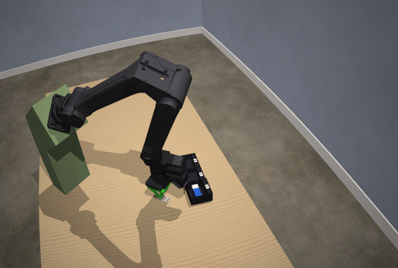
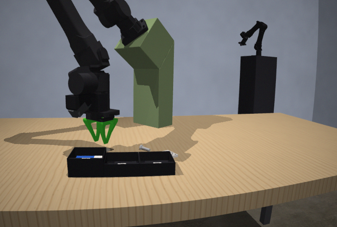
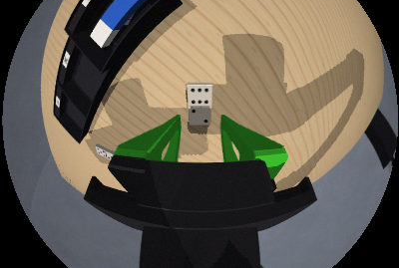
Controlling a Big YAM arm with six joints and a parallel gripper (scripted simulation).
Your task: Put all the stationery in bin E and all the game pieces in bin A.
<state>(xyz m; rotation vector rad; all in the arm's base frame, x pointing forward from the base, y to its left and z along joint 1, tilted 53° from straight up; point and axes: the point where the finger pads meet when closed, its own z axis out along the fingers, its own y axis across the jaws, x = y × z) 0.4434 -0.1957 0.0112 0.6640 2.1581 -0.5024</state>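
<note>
A pale domino with black dots [image 1: 166, 199] [image 2: 109, 149] [image 3: 199, 96] lies flat on the table, partly shaded. My gripper [image 1: 161, 194] [image 2: 100, 141] [image 3: 200, 117] is partly open and empty above the table, close over this domino, with its near end between the fingertips in the wrist view. A second dotted piece [image 2: 173, 154] [image 3: 104, 151] lies behind the far end of the bin row. A blue and white eraser [image 1: 196, 190] [image 2: 88, 156] [image 3: 125, 6] lies in the taller end bin [image 1: 201, 200] [image 2: 85, 168]. The bin letters are too small to read.
Two lower black bins [image 2: 122, 170] [image 2: 157, 169] adjoin the taller one. A grey bolt [image 2: 144, 148] lies on the table behind the row. The green pedestal [image 1: 68, 175] [image 2: 165, 96] carries the arm. Another arm on a dark stand [image 2: 255, 85] is in the background.
</note>
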